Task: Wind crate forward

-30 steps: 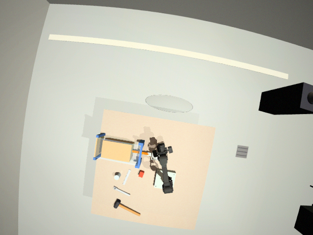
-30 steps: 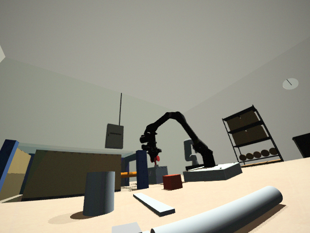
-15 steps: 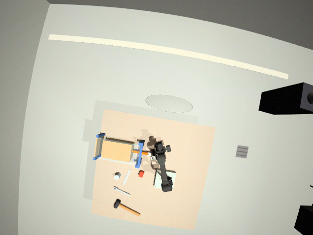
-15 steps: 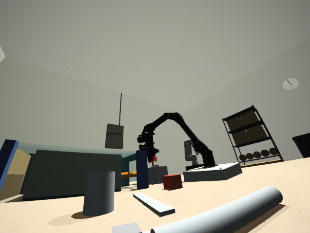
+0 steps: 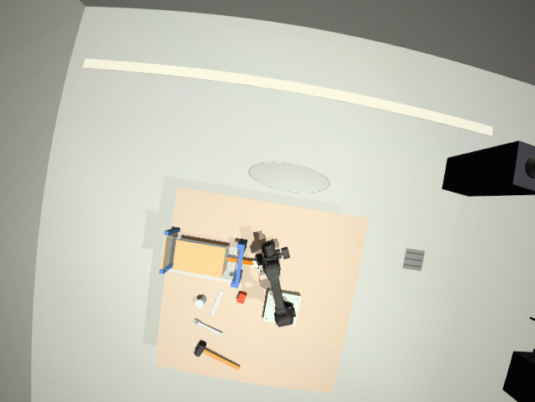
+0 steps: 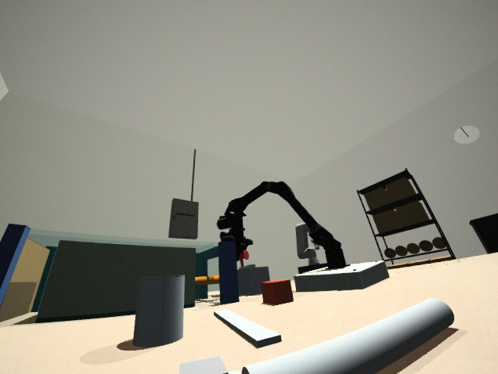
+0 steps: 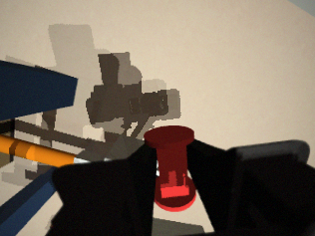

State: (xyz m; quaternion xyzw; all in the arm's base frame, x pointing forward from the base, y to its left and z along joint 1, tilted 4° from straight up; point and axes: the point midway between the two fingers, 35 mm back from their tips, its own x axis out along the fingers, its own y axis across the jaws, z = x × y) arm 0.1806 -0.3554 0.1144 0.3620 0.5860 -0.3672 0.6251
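Note:
The crate (image 5: 198,258) (image 6: 117,277) sits flat inside the clear-panelled cubby, with a gap between its front and the blue frame (image 5: 239,264) (image 6: 229,273) (image 7: 35,91) at the mouth. An orange strap (image 5: 246,261) (image 6: 206,280) (image 7: 42,154) runs from the crate toward the grey winch (image 6: 255,280), which the arm mostly hides in the top view. My gripper (image 7: 166,139) is shut on the red winch handle (image 6: 244,255) (image 7: 171,137). It holds the handle upright, close to the winch in the exterior view. The square key and the round hole are hidden, so I cannot tell whether they meet.
A red block (image 5: 241,297) (image 6: 277,292) lies between the cubby and the arm's base plate (image 5: 270,312) (image 6: 333,282). A grey cylinder (image 5: 199,301) (image 6: 159,311), a flat bar (image 5: 217,302) (image 6: 247,326), a wrench (image 5: 208,327) and a hammer (image 5: 220,357) lie on the bench.

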